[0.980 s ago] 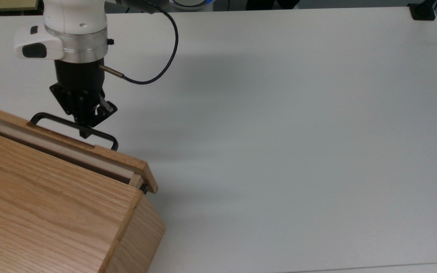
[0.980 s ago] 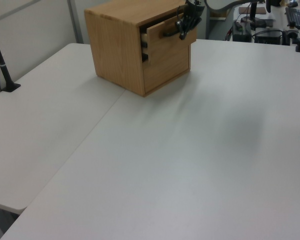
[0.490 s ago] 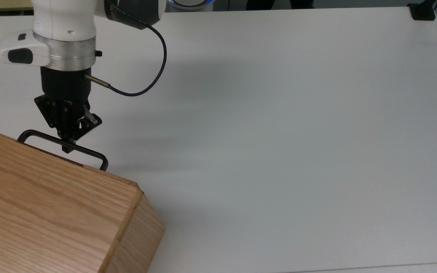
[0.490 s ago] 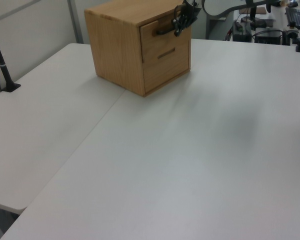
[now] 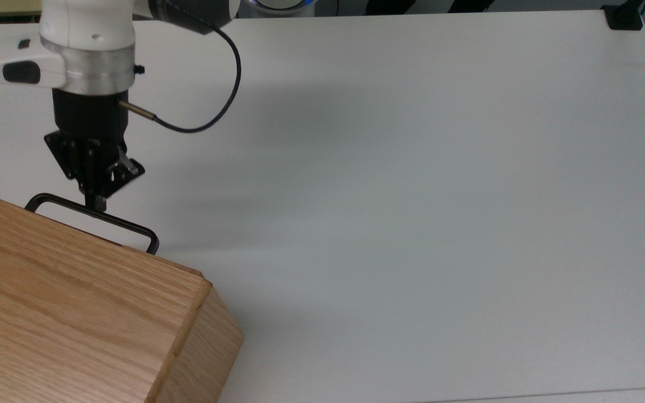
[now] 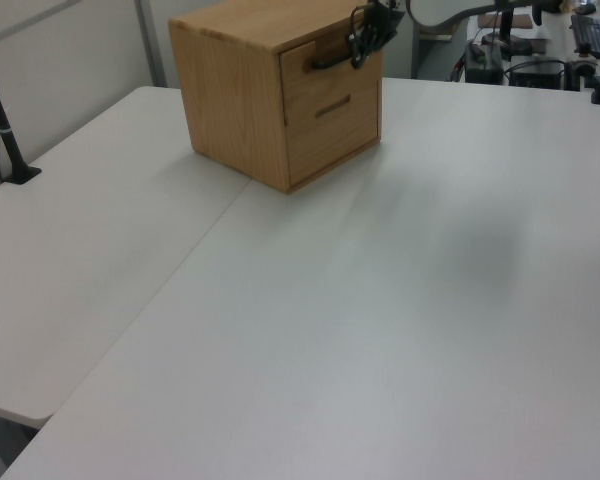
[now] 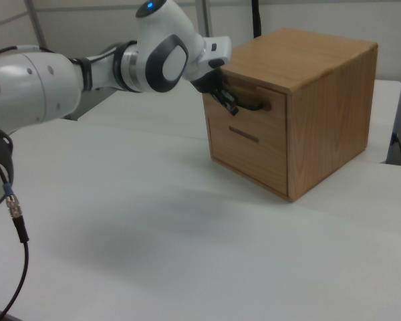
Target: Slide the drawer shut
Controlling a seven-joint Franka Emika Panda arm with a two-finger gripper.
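The drawer (image 6: pixel 325 75) is the upper one of the oak cabinet (image 5: pixel 76 313), and its front (image 7: pixel 247 115) sits flush with the cabinet face. From above, its black bar handle (image 5: pixel 115 222) sticks out past the cabinet's top edge. My gripper (image 5: pixel 96 204) points down at the middle of that handle (image 6: pixel 330 60), fingers shut together and holding nothing. Its tip (image 7: pixel 226 101) is right at the bar; I cannot tell whether it touches.
A lower drawer (image 6: pixel 330 125) with a recessed grip is closed too. The white table (image 5: pixel 412 196) stretches wide to the top view's right. A black cable (image 5: pixel 216 112) loops off my wrist. A black clamp (image 5: pixel 624 17) and a black post (image 6: pixel 5 130) stand at the table's edges.
The drawer slid fully into the cabinet over the last second. Since then my gripper has drawn back a little from the handle, upward in the top view.
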